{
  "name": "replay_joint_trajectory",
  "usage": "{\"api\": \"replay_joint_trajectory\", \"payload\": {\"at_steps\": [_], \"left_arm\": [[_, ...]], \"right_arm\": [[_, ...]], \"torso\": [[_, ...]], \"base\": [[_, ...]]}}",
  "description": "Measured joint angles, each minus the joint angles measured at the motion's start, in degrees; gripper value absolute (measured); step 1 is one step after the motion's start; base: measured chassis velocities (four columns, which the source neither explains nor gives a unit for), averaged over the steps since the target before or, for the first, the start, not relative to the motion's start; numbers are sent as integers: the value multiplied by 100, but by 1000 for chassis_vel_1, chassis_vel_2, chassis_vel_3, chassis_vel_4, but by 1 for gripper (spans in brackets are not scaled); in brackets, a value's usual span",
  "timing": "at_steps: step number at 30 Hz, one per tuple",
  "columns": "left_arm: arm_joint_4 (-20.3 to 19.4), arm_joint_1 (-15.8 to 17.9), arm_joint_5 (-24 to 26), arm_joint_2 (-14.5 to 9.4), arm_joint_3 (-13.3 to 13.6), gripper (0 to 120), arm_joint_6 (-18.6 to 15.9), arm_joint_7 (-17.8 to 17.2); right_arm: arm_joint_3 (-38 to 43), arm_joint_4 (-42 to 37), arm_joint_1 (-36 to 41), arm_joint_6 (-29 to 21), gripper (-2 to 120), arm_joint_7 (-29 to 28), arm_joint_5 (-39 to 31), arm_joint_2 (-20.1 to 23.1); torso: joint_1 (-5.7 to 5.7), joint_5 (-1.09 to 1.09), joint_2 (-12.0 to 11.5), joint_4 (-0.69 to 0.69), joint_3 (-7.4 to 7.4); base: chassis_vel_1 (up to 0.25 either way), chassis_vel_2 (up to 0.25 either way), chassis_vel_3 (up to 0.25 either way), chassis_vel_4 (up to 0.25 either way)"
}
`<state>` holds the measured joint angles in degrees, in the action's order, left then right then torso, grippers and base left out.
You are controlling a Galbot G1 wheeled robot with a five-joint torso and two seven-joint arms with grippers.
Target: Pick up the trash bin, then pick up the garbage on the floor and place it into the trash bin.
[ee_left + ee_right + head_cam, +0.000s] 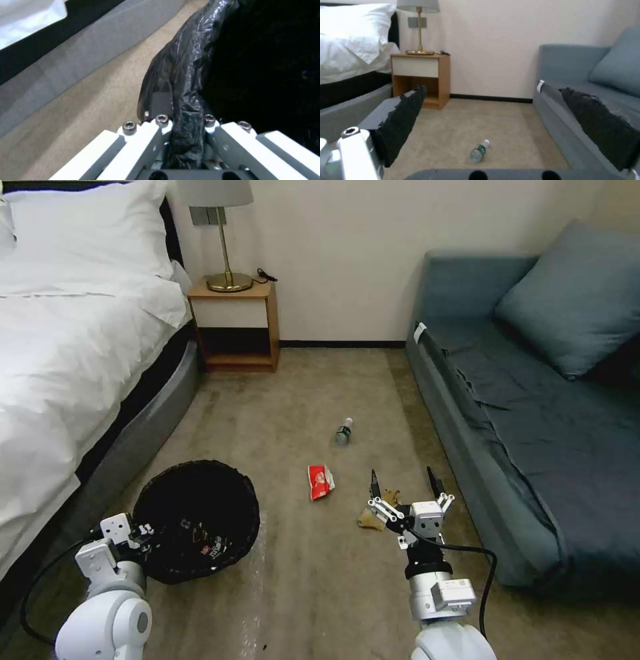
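The right hand (405, 488) hangs spread wide above the crumpled tan paper (373, 517), which lies on the carpet just below and slightly left of its fingertips, the nearest litter (the red-and-white packet (320, 481) and the bottle (343, 431) lie farther off). The left hand (186, 130) is clamped on the bagged rim of the trash bin (197, 520), beside the bed.

Carpet (320, 593): bottle (343, 432), packet (320, 481), paper (373, 517).

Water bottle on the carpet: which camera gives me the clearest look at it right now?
The right wrist view: the water bottle lies on its side between the open right pincer's fingers, farther off. The head view shows it small, beyond the red packet.
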<state>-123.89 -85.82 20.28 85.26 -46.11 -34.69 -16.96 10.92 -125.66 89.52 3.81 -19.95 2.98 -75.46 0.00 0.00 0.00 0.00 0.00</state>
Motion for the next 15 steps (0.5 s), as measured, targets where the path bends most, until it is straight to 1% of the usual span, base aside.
{"api": "replay_joint_trajectory", "payload": {"at_steps": [5,15], "left_arm": [[3,25,18,-6,-4,3,-14,-2],[-32,52,36,1,-61,3,-22,-7]], "right_arm": [[-8,74,-66,-43,100,0,-60,19],[-81,280,-221,-120,100,1,-120,57]], "torso": [[0,-1,0,0,0],[0,0,0,0,0]], "base": [[-114,128,112,-119],[-145,123,125,-125]]}}
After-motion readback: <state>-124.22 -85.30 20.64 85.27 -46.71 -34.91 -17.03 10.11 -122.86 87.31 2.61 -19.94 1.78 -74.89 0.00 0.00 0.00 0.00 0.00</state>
